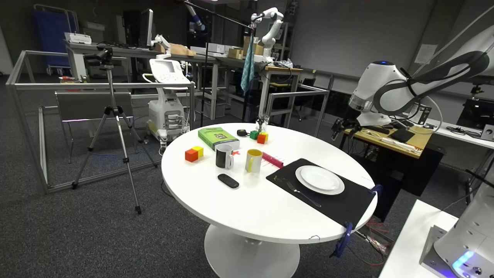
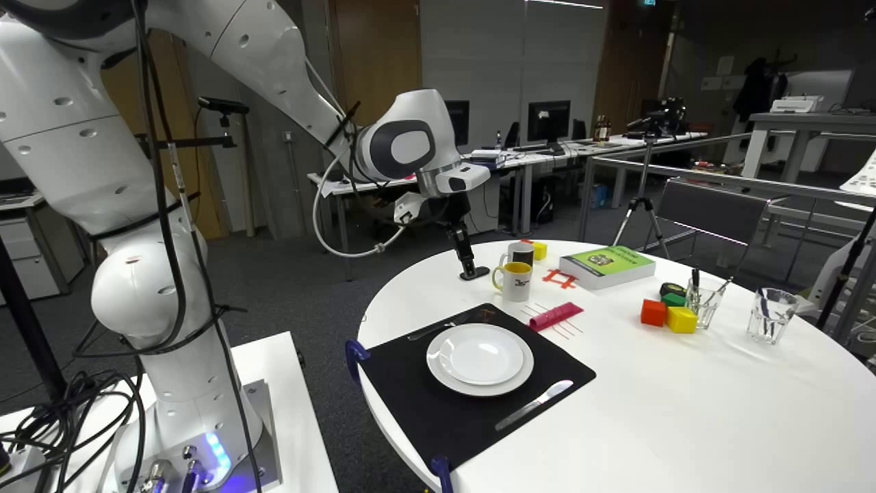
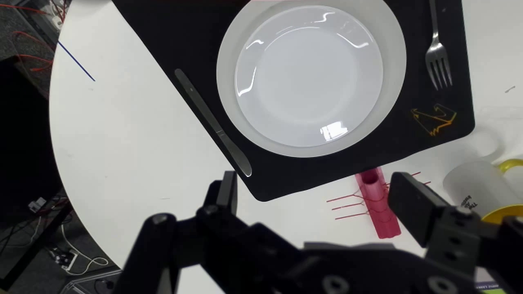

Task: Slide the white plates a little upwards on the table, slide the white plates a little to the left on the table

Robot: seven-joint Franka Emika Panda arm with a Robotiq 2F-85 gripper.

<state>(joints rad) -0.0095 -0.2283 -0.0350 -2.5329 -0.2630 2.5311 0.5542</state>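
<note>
The white plates (image 1: pixel 320 178) are stacked, a smaller one on a larger one, and lie flat on a black mat on the round white table (image 1: pixel 262 210). They also show in an exterior view (image 2: pixel 482 355) and at the top of the wrist view (image 3: pixel 308 77), where the larger plate's top edge is cut off. My gripper (image 3: pixel 312 188) is open with nothing held. It hangs above the table, apart from the plates, and also shows in both exterior views (image 1: pixel 335 133) (image 2: pixel 468 263). In the wrist view the plates lie beyond the fingertips.
The black mat (image 2: pixel 410 390) bears a fork (image 3: pixel 437 57) and a knife (image 3: pixel 216 126), one on each side of the plates. Blue clamps (image 1: pixel 344 239) grip its edge. A pink tube (image 3: pixel 378 204), mugs (image 1: pixel 253 160), a book (image 1: pixel 219 138), blocks (image 2: pixel 667 315) and glasses (image 2: pixel 770 315) stand around.
</note>
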